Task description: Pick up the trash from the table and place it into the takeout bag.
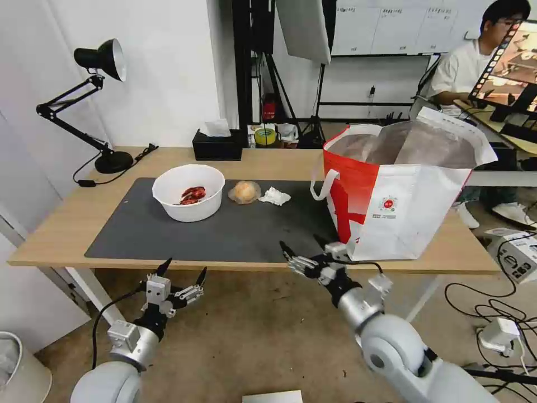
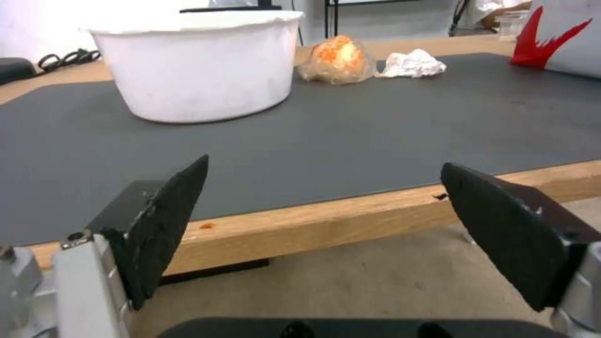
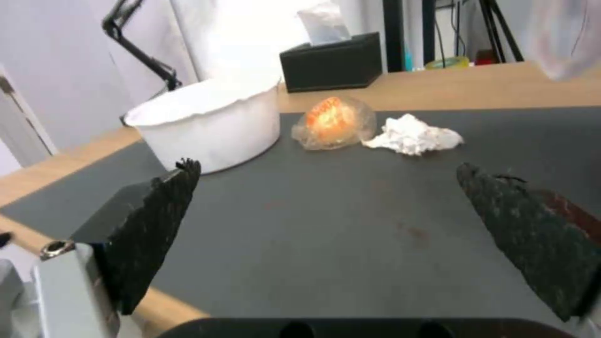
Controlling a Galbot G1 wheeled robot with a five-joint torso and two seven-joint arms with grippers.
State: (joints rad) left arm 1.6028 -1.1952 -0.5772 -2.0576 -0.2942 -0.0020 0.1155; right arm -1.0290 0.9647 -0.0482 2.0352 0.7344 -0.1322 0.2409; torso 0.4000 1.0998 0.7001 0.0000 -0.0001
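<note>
Trash is lying on the table's (image 1: 67, 224) mat beside the takeout bag (image 1: 403, 196): white bowl (image 1: 188, 192), wrapped lump (image 1: 244, 192), crumpled tissue (image 1: 274, 196). Right gripper (image 1: 305, 252) and left gripper (image 1: 182, 272) are hovering spread wide, empty, at the table's front edge. A careless reach could be snagging the bag's handle or tipping the bowl.

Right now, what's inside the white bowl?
From the head view, the white bowl on the dark grey mat holds a small pile of red scraps near its middle. In both wrist views the bowl's wall hides the inside.
</note>
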